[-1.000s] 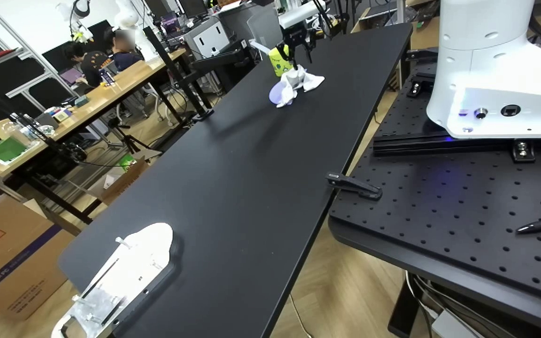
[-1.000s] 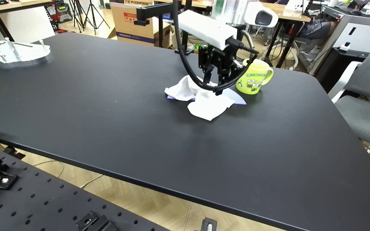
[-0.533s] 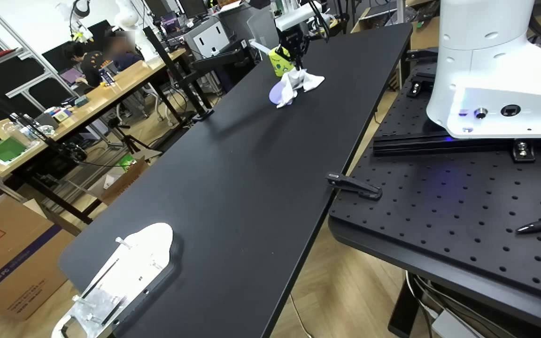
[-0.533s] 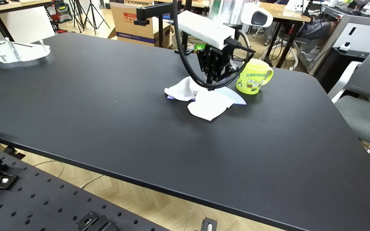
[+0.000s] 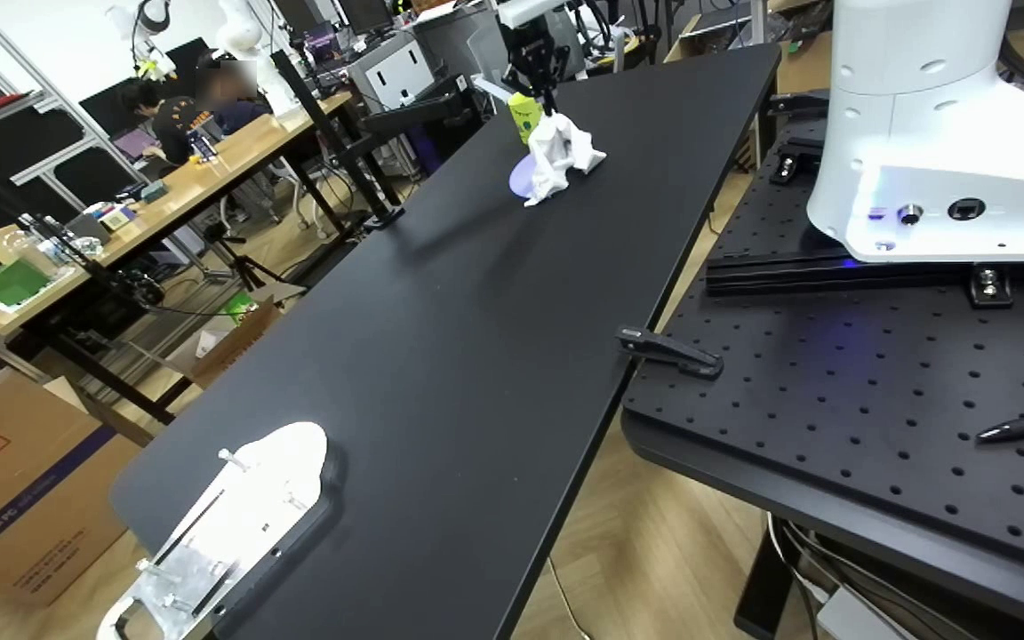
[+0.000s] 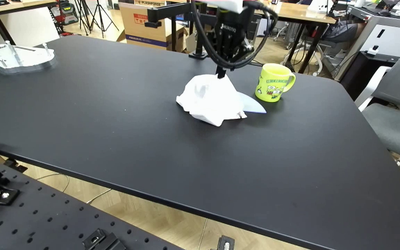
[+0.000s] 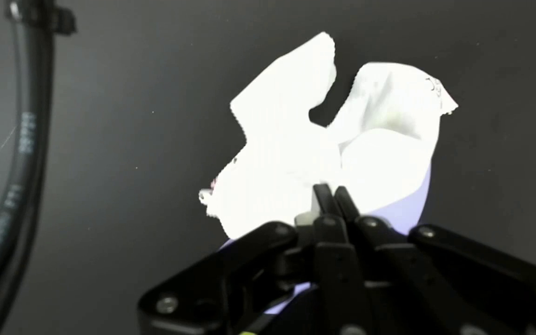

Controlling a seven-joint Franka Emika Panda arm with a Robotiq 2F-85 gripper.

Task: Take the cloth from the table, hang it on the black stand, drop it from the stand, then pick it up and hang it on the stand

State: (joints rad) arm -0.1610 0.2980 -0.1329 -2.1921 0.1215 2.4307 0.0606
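Note:
The white cloth (image 5: pixel 556 160) is drawn up into a peak under my gripper (image 5: pixel 550 111), whose jaws are shut on its top. In an exterior view the cloth (image 6: pixel 212 99) spreads in loose folds, its lower edges still at or near the black table (image 6: pixel 134 149). Seen from the wrist, the gripper (image 7: pixel 332 188) has its fingertips together over the cloth (image 7: pixel 272 153); the pinched bit is hidden. The black stand (image 5: pixel 332 133), an upright post with a side arm, rises at the table's edge; its post (image 6: pixel 200 38) stands behind the gripper in an exterior view.
A flat pale purple piece (image 6: pixel 252 104) lies partly under the cloth. Close by stands a yellow-green mug (image 6: pixel 269 83) with a handle. A white plastic oblong object (image 5: pixel 254 498) rests at the table's far end from the cloth. A perforated black plate (image 5: pixel 832 382) adjoins the table.
The jaws have closed and gripped the cloth. My gripper has since risen, pulling the cloth's middle up into a peak and drawing its corners inward. The mug and purple piece have stayed put.

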